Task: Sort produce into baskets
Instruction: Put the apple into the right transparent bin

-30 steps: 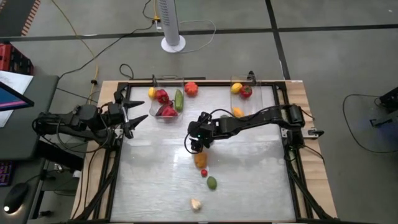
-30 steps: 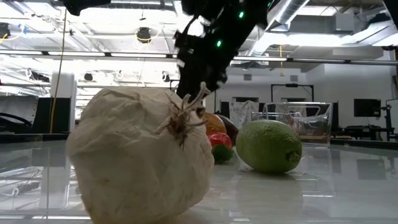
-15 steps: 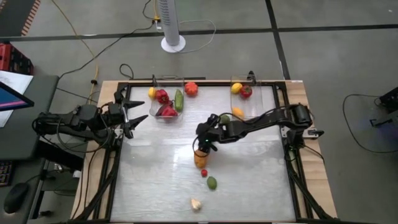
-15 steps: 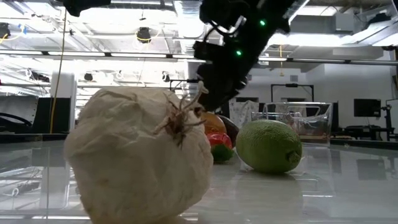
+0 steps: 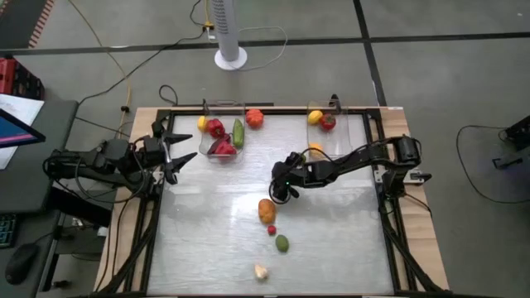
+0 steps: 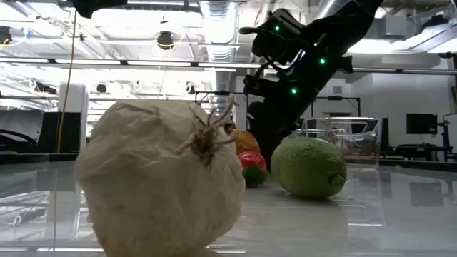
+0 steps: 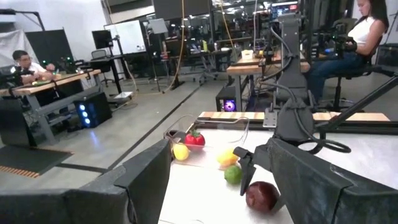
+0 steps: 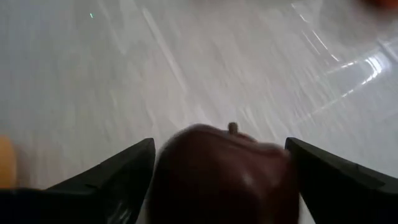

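From above, the right gripper (image 5: 284, 184) sits mid-table, nearer the right bin (image 5: 352, 124) than the left bin (image 5: 222, 108), while its wrist view shows 2 fingers (image 8: 106, 177) open around a dark maroon fruit (image 8: 224, 171); the left gripper (image 5: 184, 149) waits open.

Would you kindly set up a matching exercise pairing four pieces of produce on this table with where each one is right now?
1 maroon fruit
2 cucumber
3 garlic
4 lime

A nearest the table's front edge
B in the left basket
C between the right gripper's open fingers
D between garlic and a small red piece

Pairs: 1-C, 2-B, 3-A, 4-D.
The left gripper waits open at the left edge.
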### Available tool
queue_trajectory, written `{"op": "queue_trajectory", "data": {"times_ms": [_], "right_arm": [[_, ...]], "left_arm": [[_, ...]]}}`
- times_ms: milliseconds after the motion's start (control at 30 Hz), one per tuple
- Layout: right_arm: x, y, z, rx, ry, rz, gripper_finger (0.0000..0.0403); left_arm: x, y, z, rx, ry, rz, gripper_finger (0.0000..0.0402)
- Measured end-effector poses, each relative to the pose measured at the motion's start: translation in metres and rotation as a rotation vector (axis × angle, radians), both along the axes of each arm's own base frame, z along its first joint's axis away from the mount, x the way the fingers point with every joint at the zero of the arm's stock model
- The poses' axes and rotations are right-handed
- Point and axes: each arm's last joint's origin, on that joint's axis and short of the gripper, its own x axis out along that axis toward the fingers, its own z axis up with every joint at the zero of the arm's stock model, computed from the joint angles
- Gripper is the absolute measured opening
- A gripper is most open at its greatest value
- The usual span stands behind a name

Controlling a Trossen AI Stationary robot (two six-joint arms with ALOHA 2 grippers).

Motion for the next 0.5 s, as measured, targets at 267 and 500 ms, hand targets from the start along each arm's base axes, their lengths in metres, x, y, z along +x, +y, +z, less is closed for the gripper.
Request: {"op": "queue_trajectory", "data": {"times_ms": [267,500], "right_arm": [[0.002,-0.004,0.001,-0.002,-0.018,-0.01,0.0304],[0.005,-0.005,0.031,-0.048,0.049,-0.023,0.0307]], "left_arm": [[0.0,0.0,-0.001,0.004,0.008,0.001,0.0256],[0.0,0.0,-0.001,0.004,0.008,0.001,0.0256]]}}
